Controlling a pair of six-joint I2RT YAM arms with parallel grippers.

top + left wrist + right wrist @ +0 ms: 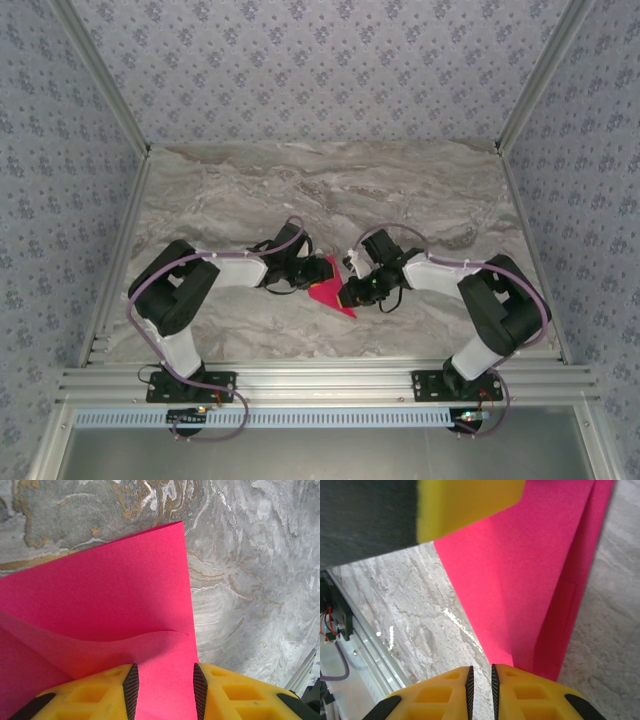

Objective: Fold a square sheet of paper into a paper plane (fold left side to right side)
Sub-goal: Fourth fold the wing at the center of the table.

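The magenta sheet of paper lies on the marble table between my two grippers, folded into a pointed triangular shape with its tip toward the near edge. In the left wrist view the paper has a loose upper flap that bulges in a soft wave. My left gripper stands open directly over the paper, with the sheet lying flat in the gap. My right gripper is at the paper's near tip; its jaws stand a narrow slit apart with bare marble between them. The right finger sits against the folded edge.
A yellow finger of the left gripper hangs over the paper's far end in the right wrist view. An aluminium rail runs along the near table edge behind both arms. Patterned walls enclose the marble table on three sides.
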